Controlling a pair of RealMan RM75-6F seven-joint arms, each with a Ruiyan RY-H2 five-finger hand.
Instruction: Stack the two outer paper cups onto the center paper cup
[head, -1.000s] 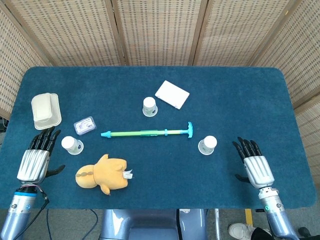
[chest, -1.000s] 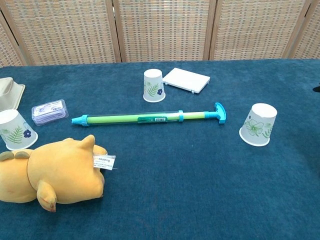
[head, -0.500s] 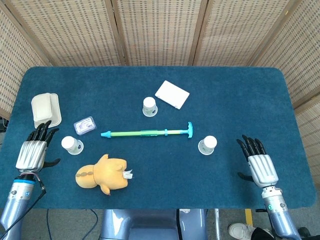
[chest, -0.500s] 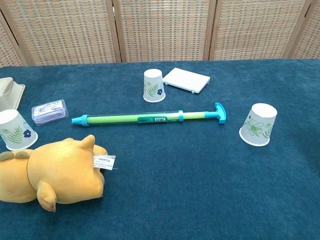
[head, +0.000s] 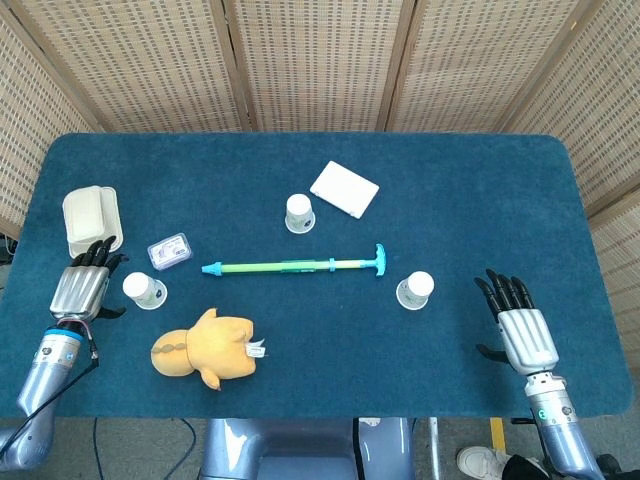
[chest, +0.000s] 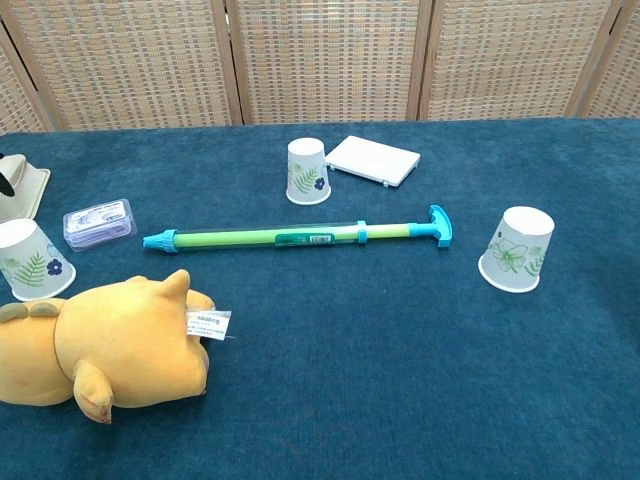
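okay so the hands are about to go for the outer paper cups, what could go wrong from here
Three risks stand out.

The left hand is wedged between the left upside-down paper cup and the beige lidded container; closing in could nudge either.

The yellow plush toy lies just in front of that cup, so a low sweep might drag it.

The long green and blue pump tube lies between both outer cups and the center paper cup, so a carried cup must clear it, including the right paper cup.

The left hand (head: 80, 288) sits low at the near left edge of the counter (head: 480, 200), back facing up, dark fingers (head: 97, 256) pointing far and close together, holding nothing. The right hand (head: 522, 330) lies at the near right (fingers spread a little), also empty, its forearm running off the near edge.
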